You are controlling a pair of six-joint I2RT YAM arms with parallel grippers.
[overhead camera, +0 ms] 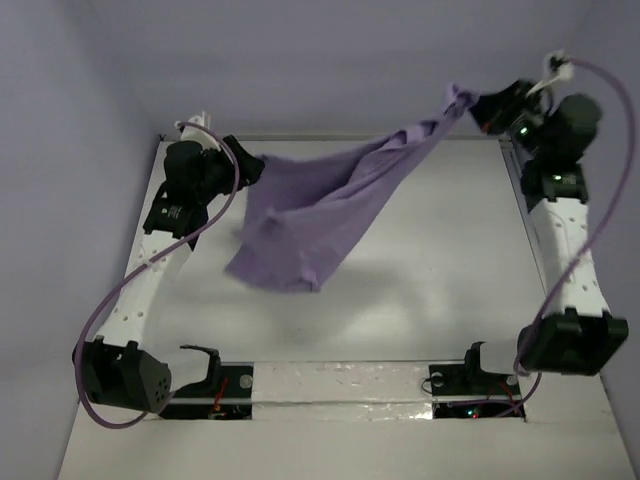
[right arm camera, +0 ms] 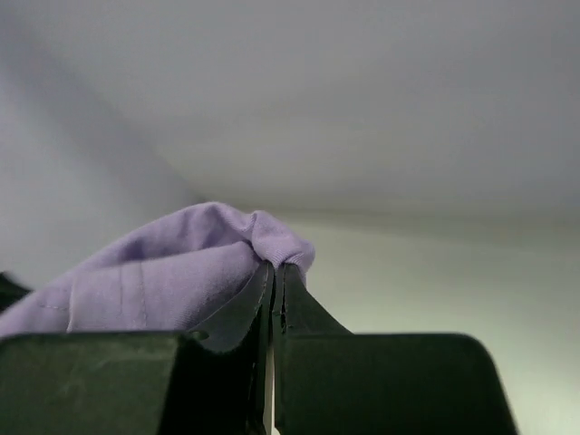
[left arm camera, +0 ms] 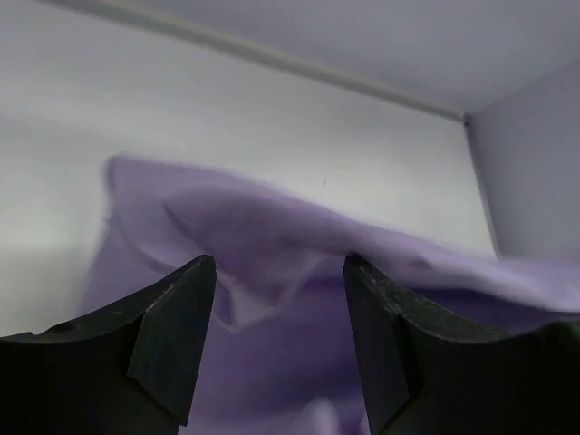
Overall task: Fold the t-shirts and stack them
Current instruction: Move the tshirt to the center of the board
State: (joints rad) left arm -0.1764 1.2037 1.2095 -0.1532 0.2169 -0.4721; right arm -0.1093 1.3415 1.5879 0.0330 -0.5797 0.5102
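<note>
- Right gripper [right arm camera: 275,269]: jaws pressed together on a bunched shirt [overhead camera: 310,215] corner, raised high so the cloth hangs open.
- Left gripper [left arm camera: 279,265]: spread, with the shirt just beyond it, probably lining up on the opposite corner.
- The shirt sags between the arms over the table [overhead camera: 440,260].

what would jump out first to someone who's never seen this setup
The lavender t-shirt hangs in mid-air over the far half of the table, strung from high on the right down to the left. The right gripper pinches a bunched corner at the far right, shut on the cloth. The left gripper, far left, has its fingers apart with the shirt just ahead.
</note>
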